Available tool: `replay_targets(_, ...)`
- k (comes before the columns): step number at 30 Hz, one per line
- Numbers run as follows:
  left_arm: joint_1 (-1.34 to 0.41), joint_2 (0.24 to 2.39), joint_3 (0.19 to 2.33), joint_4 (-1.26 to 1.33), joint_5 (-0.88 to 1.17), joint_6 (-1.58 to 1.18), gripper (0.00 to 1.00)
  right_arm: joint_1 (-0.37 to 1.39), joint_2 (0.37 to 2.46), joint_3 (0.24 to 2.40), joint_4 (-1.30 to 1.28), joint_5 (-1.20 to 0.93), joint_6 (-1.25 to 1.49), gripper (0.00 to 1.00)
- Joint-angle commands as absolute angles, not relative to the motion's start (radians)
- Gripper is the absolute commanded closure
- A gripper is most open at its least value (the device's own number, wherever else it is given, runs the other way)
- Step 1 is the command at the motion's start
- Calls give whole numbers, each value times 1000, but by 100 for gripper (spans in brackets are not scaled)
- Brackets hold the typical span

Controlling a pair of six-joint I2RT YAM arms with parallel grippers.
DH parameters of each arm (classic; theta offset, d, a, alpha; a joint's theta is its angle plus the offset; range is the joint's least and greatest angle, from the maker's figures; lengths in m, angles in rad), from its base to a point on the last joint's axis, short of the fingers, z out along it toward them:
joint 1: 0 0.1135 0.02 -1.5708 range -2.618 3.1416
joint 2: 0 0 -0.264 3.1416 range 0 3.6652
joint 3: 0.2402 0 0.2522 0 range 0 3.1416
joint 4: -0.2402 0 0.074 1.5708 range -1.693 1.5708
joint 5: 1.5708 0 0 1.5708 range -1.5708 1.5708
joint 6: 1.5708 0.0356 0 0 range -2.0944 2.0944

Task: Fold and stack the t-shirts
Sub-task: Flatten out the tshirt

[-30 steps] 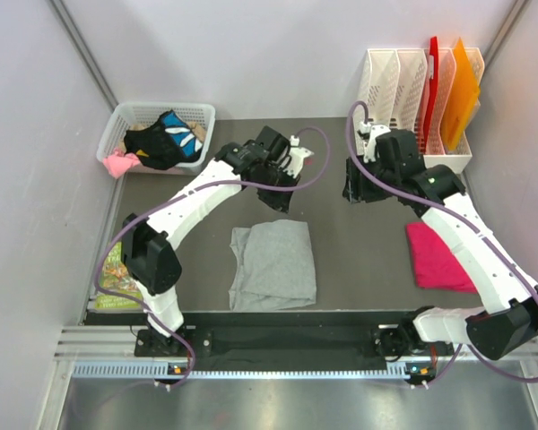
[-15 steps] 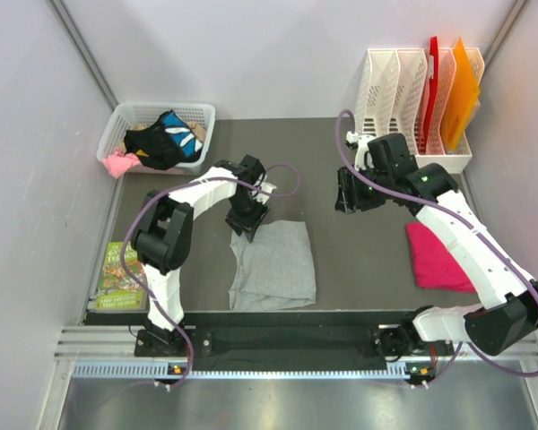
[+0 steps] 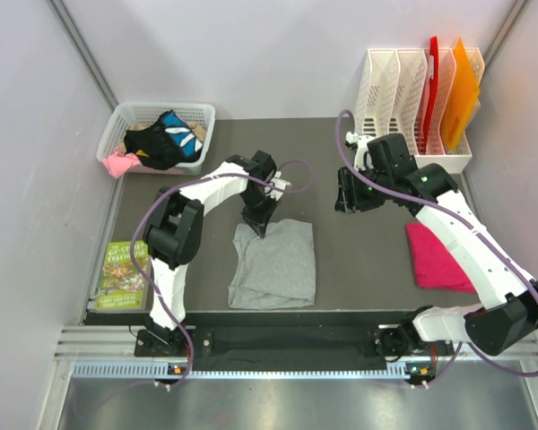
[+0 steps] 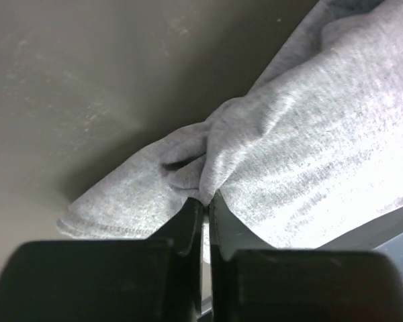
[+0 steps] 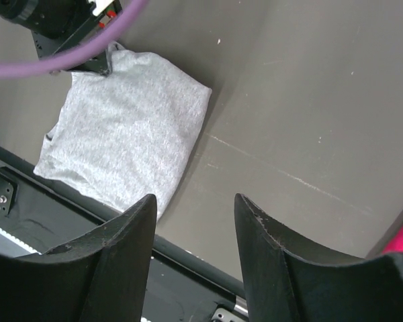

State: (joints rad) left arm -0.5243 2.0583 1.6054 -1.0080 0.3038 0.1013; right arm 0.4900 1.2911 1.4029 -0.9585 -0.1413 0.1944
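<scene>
The left gripper (image 3: pixel 261 227) pinches the far edge of the soft light-grey t-shirt (image 3: pixel 273 264), which lies in the middle of the dark table (image 3: pixel 359 260). The right gripper (image 3: pixel 350 201) hangs half open. The folded pink cloth t-shirt (image 3: pixel 438 257) lies at the right.

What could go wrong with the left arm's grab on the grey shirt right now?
1. The left gripper is shut on only a small bunch of cloth at the far edge of the grey shirt. That pinch may slip out, or it may lift a single layer and undo the fold.
2. The right gripper hangs open, off the cloth, so nothing pins the shirt. A pull could drag it whole rather than fold it.
</scene>
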Motion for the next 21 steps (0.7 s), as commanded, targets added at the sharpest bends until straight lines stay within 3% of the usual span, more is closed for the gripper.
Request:
replay_targets(1, -534, 2068, 1657, -1022, 324, 91, 100, 505, 1267, 1439, -934, -147, 192, 52)
replay_targets(6, -480, 2082, 1817, -1025, 232, 83, 100, 503, 1282, 1460, -928, -132, 184, 57)
replay_targets(12, -252, 2141, 2233, -1120, 213, 54, 100, 505, 1299, 1462, -913, -167, 173, 70)
replay_targets(15, -213, 2099, 2218, -1140, 287, 98, 100, 506, 1310, 1434, -894, -208, 178, 76)
replay_targets(21, -377, 1999, 2092, -1160, 373, 115, 100, 534, 1354, 1450, -873, -247, 184, 85)
